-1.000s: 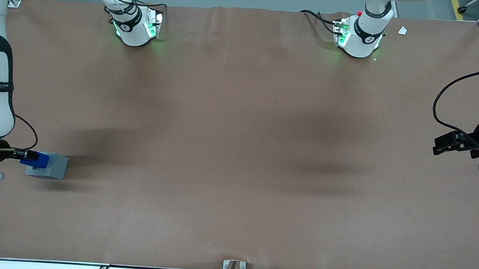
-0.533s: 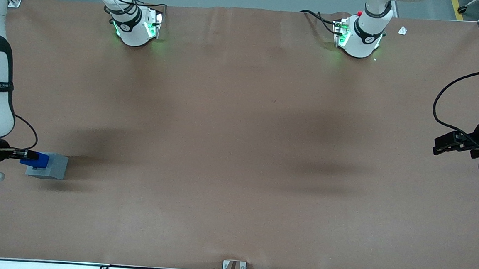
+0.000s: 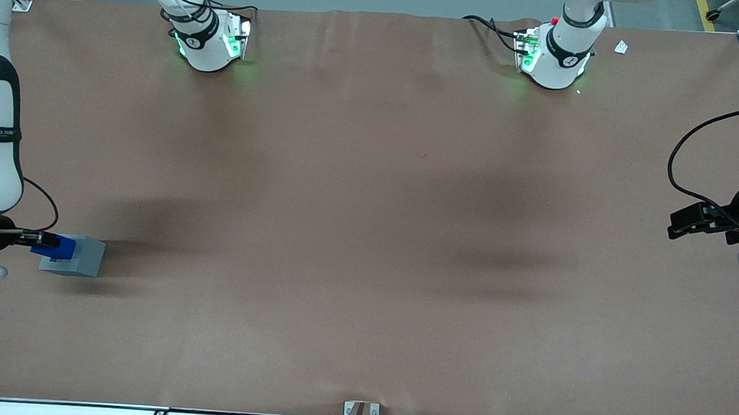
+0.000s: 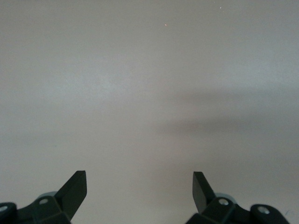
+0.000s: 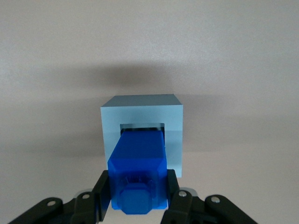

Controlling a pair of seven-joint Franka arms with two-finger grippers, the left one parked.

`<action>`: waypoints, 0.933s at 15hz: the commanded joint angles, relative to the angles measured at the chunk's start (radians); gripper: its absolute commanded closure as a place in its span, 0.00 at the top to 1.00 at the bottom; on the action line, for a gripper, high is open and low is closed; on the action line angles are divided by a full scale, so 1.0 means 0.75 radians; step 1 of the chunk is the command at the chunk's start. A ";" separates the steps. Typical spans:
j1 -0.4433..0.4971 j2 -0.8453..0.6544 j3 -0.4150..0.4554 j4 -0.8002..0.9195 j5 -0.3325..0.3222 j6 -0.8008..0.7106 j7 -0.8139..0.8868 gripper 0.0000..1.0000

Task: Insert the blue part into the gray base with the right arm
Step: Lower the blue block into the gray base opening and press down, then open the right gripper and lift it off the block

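Observation:
The gray base (image 3: 81, 257) sits on the brown table at the working arm's end. In the right wrist view the gray base (image 5: 142, 112) shows its square recess with a light rim. The blue part (image 5: 138, 163) is gripped between the two black fingers (image 5: 102, 193) of my right gripper (image 5: 137, 196), with its lower end at the mouth of the recess. In the front view the blue part (image 3: 59, 245) rests over the base's top, with my right gripper (image 3: 39, 238) shut on it from the side.
The brown table mat (image 3: 368, 233) spreads wide toward the parked arm's end. Two white arm bases (image 3: 210, 37) (image 3: 555, 55) stand at the edge farthest from the front camera. A metal bracket (image 3: 360, 412) and cables lie along the nearest edge.

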 commanded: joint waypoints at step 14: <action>-0.002 0.080 0.007 0.077 -0.009 0.018 -0.008 0.41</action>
